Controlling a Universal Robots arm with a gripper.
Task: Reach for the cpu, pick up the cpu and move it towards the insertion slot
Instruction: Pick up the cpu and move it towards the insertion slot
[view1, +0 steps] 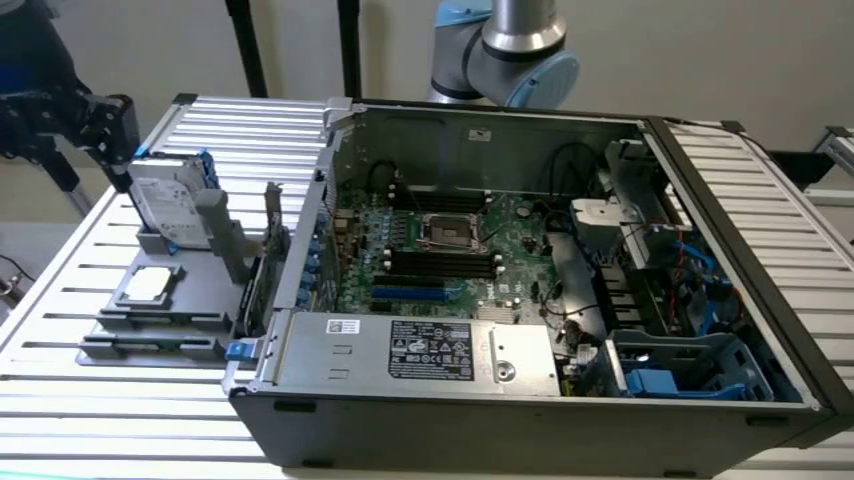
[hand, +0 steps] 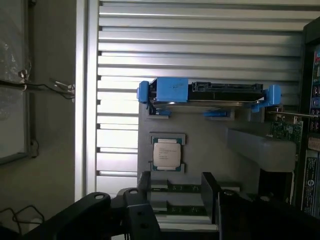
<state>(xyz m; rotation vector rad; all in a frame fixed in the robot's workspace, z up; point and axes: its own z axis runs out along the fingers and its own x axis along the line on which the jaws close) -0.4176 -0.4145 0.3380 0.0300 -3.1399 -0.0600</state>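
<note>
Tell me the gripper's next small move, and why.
Probably bring the gripper over the cpu and lower it: the cpu lies flat on the grey holder, untouched, and the open gripper is apart from it, holding nothing. The insertion slot holds no chip.

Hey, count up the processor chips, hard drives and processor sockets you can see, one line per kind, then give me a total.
Small flat square silvery-white cpu chip: 1
Upright silver hard drive in a blue frame: 1
Square shiny metal-framed insertion slot with a dark centre: 1
Total: 3
</note>
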